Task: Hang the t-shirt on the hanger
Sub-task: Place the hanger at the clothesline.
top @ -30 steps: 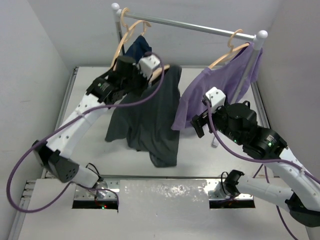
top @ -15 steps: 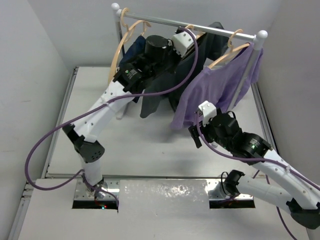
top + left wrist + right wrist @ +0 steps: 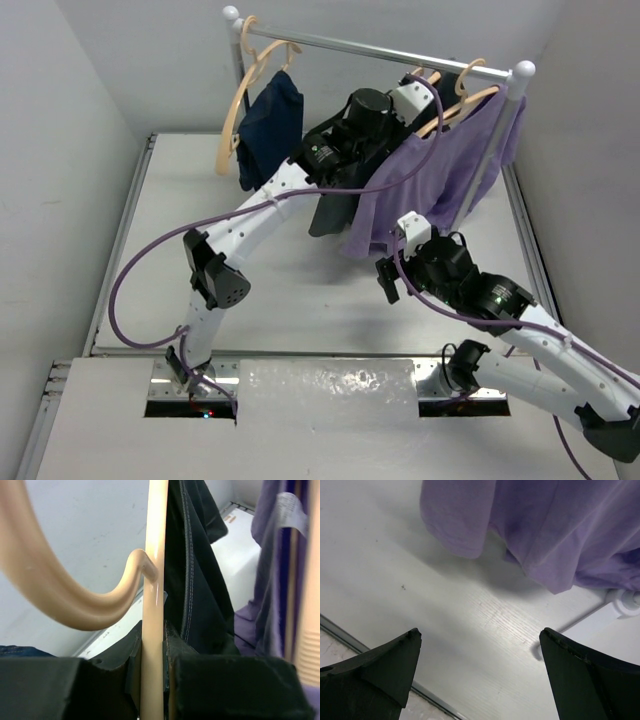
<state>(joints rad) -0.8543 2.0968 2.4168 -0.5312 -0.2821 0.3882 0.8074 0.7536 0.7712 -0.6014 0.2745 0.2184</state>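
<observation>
Hanger (image 3: 154,580) bearing the t-shirt (image 3: 200,595) sits clamped in the left gripper (image 3: 152,675); right gripper (image 3: 481,667) spread wide.

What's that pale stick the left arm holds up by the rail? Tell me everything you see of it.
The hanger is pale tan, smooth and slightly glossy, wood-coloured. In the wrist view one slim straight part stands upright, and a curved piece, probably the hook, branches off to its left. The left arm's jaws are shut on the straight part low down. The dark grey t-shirt lies against its right side. Whether it hangs on the rail yet cannot be told.
</observation>
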